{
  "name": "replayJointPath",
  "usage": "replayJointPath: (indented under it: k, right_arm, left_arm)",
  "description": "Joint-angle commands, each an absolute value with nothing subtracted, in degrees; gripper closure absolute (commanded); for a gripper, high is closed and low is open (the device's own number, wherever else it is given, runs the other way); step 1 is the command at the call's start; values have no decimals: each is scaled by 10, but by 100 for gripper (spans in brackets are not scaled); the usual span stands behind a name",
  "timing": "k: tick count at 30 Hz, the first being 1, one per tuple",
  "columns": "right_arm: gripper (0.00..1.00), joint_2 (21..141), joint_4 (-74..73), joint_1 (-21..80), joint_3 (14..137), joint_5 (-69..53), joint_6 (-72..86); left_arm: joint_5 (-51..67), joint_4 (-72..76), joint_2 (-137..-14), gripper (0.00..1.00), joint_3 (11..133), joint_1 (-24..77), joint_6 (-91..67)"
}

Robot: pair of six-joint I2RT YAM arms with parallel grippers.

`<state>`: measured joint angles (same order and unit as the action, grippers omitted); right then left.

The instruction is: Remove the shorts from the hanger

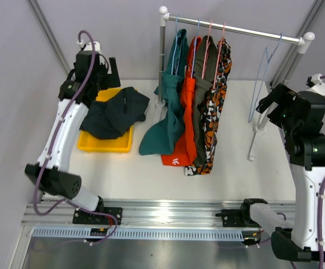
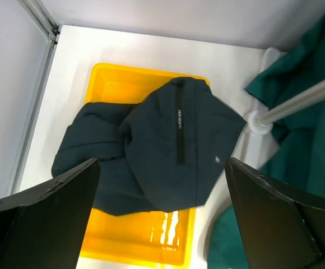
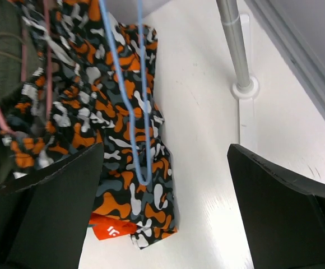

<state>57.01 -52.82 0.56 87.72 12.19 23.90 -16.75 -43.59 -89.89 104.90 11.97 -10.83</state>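
Observation:
The dark navy shorts (image 1: 115, 114) lie crumpled in the yellow bin (image 1: 89, 144), also in the left wrist view (image 2: 168, 145). Teal (image 1: 168, 106), bright orange (image 1: 187, 112), olive-grey (image 1: 204, 84) and camouflage shorts (image 1: 216, 106) hang on hangers from the rail (image 1: 235, 29). An empty blue hanger (image 1: 263, 73) hangs at the rail's right end. My left gripper (image 1: 98, 67) is open and empty above the bin (image 2: 162, 196). My right gripper (image 1: 274, 103) is open and empty near the blue hanger (image 3: 134, 106), with the camouflage shorts (image 3: 112, 145) to its left.
The rail stands on two silver-grey posts, left (image 1: 162, 56) and right (image 1: 274, 84), with foot bases on the white table. A grey wall stands behind. The right post's base (image 3: 245, 88) shows in the right wrist view.

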Motion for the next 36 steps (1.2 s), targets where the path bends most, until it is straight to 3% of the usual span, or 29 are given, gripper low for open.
replayJointPath:
  k: [1, 3, 7, 13, 16, 20, 29, 36]
  right_arm:
    - [1, 555, -512, 5, 933, 67, 236]
    - [1, 555, -469, 5, 940, -48, 238]
    - [9, 588, -378, 11, 973, -122, 277]
    - [19, 714, -357, 107, 1048, -41, 252]
    - [30, 791, -368, 138, 1091, -18, 243]
    - [32, 876, -398, 149, 1165, 25, 238]
    - [46, 951, -383, 149, 1166, 49, 247]
    - [71, 967, -372, 156, 1150, 57, 254]
  left_arm:
    - [-149, -437, -788, 1, 1022, 118, -145]
    - [-133, -431, -753, 1, 966, 119, -168]
    - [-85, -374, -638, 1, 824, 132, -186]
    - [-56, -339, -531, 1, 643, 154, -192]
    - [-65, -349, -521, 1, 611, 156, -170]
    - [-89, -359, -512, 1, 588, 156, -156]
    - [-89, -322, -475, 1, 532, 156, -157]
    - [-89, -311, -468, 1, 514, 156, -157]
